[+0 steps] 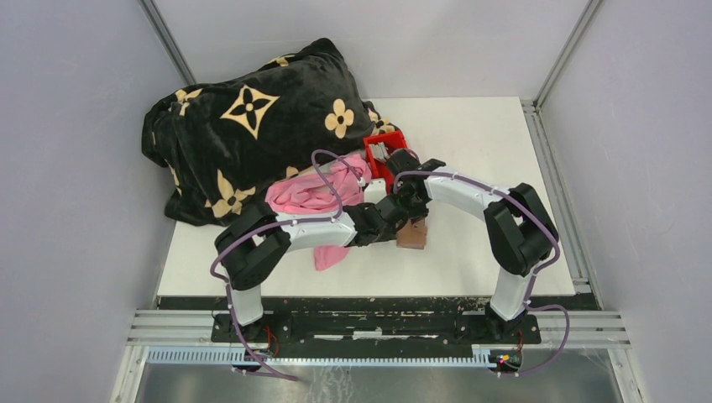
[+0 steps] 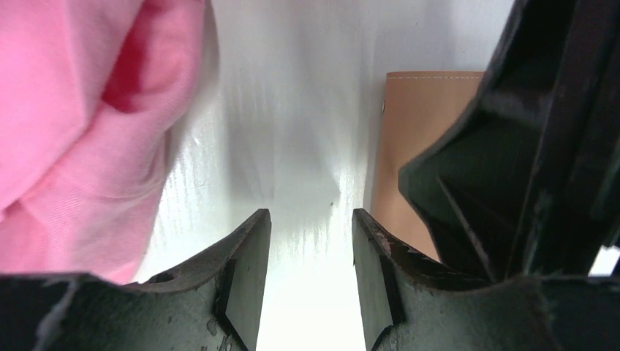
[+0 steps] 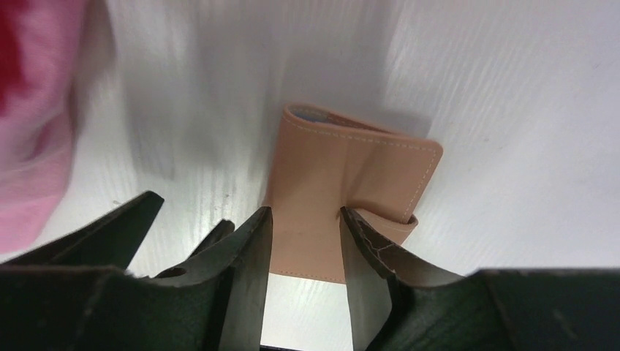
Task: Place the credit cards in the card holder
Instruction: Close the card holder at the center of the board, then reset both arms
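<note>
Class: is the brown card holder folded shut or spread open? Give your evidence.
Folded shut. The card holder lies flat on the table, halves stacked, stitched outer side up, no inner slots showing.

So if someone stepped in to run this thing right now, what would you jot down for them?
Left gripper: open, empty, over bare table beside the pink cloth.
Right gripper: open, just above the card holder.
Card holder: folded, on the table, nearer the arms than the red bin.
Done: a pale edge shows inside the holder's fold; how many cards it holds, cannot tell.
Left: credit cards stand in the red bin; move them into the holder.
</note>
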